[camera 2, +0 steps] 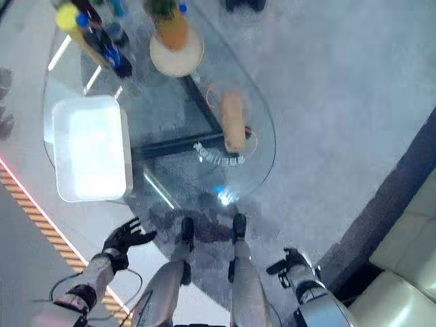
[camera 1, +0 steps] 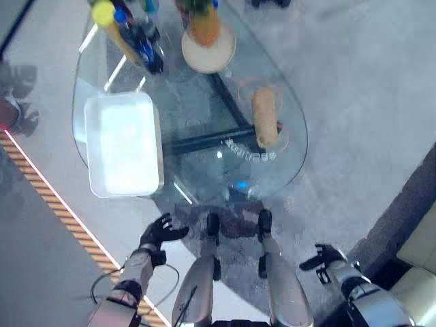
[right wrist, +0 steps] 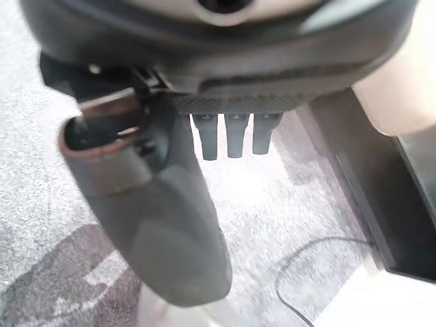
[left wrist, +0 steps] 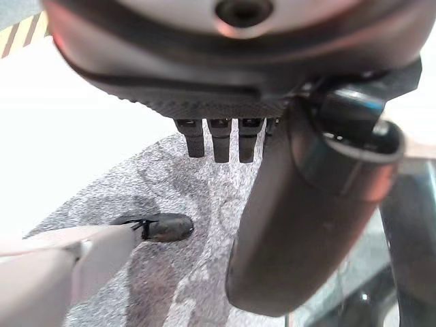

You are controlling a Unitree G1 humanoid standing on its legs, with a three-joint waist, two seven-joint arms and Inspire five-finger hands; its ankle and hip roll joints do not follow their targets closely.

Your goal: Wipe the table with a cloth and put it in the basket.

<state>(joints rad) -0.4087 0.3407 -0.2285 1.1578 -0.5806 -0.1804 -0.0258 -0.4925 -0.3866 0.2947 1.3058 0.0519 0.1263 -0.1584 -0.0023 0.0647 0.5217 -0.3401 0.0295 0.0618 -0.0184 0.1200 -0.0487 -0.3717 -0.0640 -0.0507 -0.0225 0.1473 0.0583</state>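
A tan rolled cloth (camera 1: 264, 117) lies on the right part of the oval glass table (camera 1: 286, 163). A white rectangular basket (camera 1: 155, 136) stands on the table's left side, with nothing visible inside. My left hand (camera 1: 158, 235) hangs below the table's near edge, off to the left, fingers spread and holding nothing. My right hand (camera 1: 325, 259) hovers low at the right, over the grey carpet, also open. In each wrist view the straight fingers (left wrist: 221, 139) (right wrist: 234, 139) and thumb hold nothing. Both hands are well apart from the cloth.
Several bottles (camera 1: 133, 30) and a round plate with an orange object (camera 1: 208, 44) stand at the table's far end. A dark frame (camera 1: 204, 139) runs under the glass. A cream sofa (camera 1: 419, 272) sits at the lower right. Striped floor tape (camera 1: 61, 211) runs along the left.
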